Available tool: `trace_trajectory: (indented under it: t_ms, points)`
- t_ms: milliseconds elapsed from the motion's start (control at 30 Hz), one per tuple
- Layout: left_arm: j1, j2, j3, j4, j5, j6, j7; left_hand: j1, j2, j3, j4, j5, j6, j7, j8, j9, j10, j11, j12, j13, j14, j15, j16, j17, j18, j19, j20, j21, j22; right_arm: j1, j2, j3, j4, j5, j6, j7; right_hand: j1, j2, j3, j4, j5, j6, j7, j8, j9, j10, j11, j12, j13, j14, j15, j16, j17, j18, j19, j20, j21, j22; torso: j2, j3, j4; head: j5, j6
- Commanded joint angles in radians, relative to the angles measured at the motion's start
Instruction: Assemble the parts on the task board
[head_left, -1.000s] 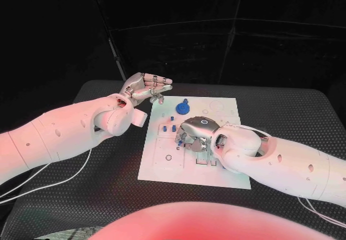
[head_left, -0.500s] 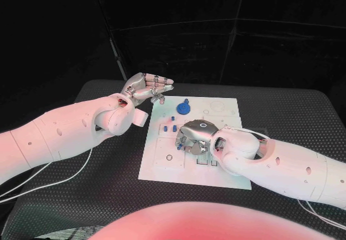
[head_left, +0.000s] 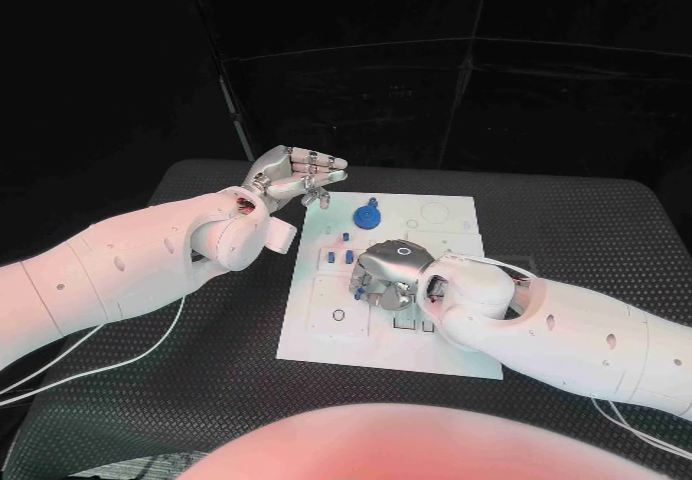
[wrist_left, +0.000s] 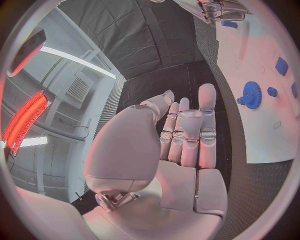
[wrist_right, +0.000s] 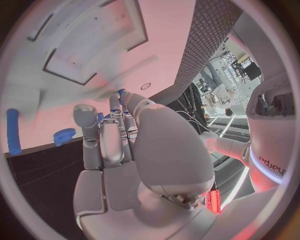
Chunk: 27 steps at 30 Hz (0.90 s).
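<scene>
Over the white flat task board (head_left: 320, 338), the right hand (head_left: 384, 278) has crept leftward onto small blue parts (head_left: 338, 257); its grip I cannot tell. Left hand (head_left: 294, 176) stays raised, fingers curled on nothing; insertion likely underway.

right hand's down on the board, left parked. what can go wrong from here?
1. The right hand hides its contact with the task board from the head camera, so a misaligned part could go unseen.
2. Its fingers work close beside the small blue pegs and might knock them.

White task board (head_left: 325, 335), blue parts (head_left: 368, 214), black table (head_left: 577, 225).
</scene>
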Motion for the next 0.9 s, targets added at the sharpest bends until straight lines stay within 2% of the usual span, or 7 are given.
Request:
trace_trajectory:
  t_ms: [33,433,567,667,767,900]
  points:
    - [0.002,0.002,0.001,0.001,0.004,0.013,0.002,0.006,0.002,-0.003,0.000,-0.001,0.000,0.004,0.004,-0.001,-0.007,0.002,0.006,-0.001,-0.009,-0.001,-0.004,-0.001,0.011,-0.005,-0.001,-0.005,-0.001,0.000,0.004,-0.002,-0.002,-0.024,0.025,-0.018,-0.010,-0.001,0.007,-0.001,-0.006,0.008,-0.002,0.003,0.002,0.009,-0.001,-0.006,-0.001,0.048,-0.004,0.002,-0.002,-0.017,-0.004,0.000,-0.002,-0.002,0.001,0.0002,-0.0003,-0.001,0.000]
    - [0.002,0.003,0.001,-0.001,0.004,0.019,0.000,0.006,0.002,-0.003,0.000,-0.001,0.000,0.004,0.004,-0.001,-0.007,0.002,0.006,-0.001,-0.009,-0.001,-0.004,-0.001,0.011,-0.005,-0.001,-0.005,-0.001,0.000,0.010,-0.010,-0.005,-0.030,0.042,-0.025,-0.030,-0.008,0.004,-0.002,-0.007,0.000,-0.001,-0.002,0.000,0.002,0.001,-0.013,-0.002,0.047,-0.002,0.001,-0.006,-0.016,-0.010,0.001,-0.005,-0.008,0.000,0.0001,-0.0001,-0.001,0.000]
    - [0.002,0.003,0.001,-0.001,0.004,0.020,-0.001,0.006,0.002,-0.003,0.000,-0.001,0.000,0.004,0.004,-0.001,-0.007,0.002,0.006,-0.001,-0.009,-0.001,-0.004,-0.001,0.011,-0.005,-0.001,-0.005,-0.001,0.000,0.012,-0.010,-0.007,-0.028,0.043,-0.023,-0.078,-0.033,-0.013,0.012,0.007,-0.045,0.018,-0.028,-0.008,-0.051,0.021,-0.045,-0.009,0.044,0.014,0.000,-0.012,-0.014,-0.025,0.012,-0.021,-0.032,0.000,-0.0002,-0.0003,-0.001,0.000]
    - [0.002,0.003,0.001,-0.002,0.004,0.020,-0.002,0.006,0.002,-0.003,0.000,-0.001,0.000,0.004,0.004,-0.001,-0.007,0.002,0.006,-0.001,-0.009,-0.001,-0.004,-0.001,0.011,-0.005,-0.001,-0.005,-0.001,0.000,0.011,-0.010,-0.008,-0.027,0.023,-0.023,-0.106,-0.051,-0.037,0.016,-0.009,-0.104,0.024,-0.034,-0.010,-0.109,0.034,-0.064,-0.009,0.039,0.026,-0.006,-0.025,-0.004,-0.060,0.024,-0.057,-0.088,0.000,0.0001,-0.0004,-0.002,0.000]
    - [0.002,0.003,0.001,-0.002,0.004,0.022,-0.003,0.006,0.002,-0.003,-0.001,-0.001,-0.001,0.004,0.004,-0.002,-0.008,0.002,0.008,-0.002,-0.010,0.000,-0.006,-0.005,0.011,-0.006,0.000,-0.009,-0.003,0.000,0.009,-0.010,-0.008,-0.027,-0.015,-0.021,-0.110,-0.050,-0.060,0.007,-0.005,-0.148,0.028,-0.031,-0.008,-0.161,0.041,-0.063,-0.007,0.024,0.033,-0.026,-0.056,0.005,-0.089,0.033,-0.090,-0.133,0.000,0.0001,-0.0005,-0.003,0.000]
    - [0.002,0.003,0.001,-0.003,0.004,0.024,-0.004,0.006,0.002,-0.003,-0.001,-0.001,-0.001,0.004,0.004,-0.002,-0.008,0.002,0.008,-0.002,-0.010,0.000,-0.006,-0.005,0.011,-0.006,0.000,-0.009,-0.003,0.000,0.000,-0.010,0.000,-0.027,-0.067,-0.011,-0.109,-0.046,-0.076,0.000,0.004,-0.159,0.029,-0.030,-0.007,-0.186,0.045,-0.055,-0.006,0.017,0.035,-0.035,-0.073,0.010,-0.104,0.036,-0.109,-0.160,0.000,0.0009,-0.0002,-0.002,0.000]
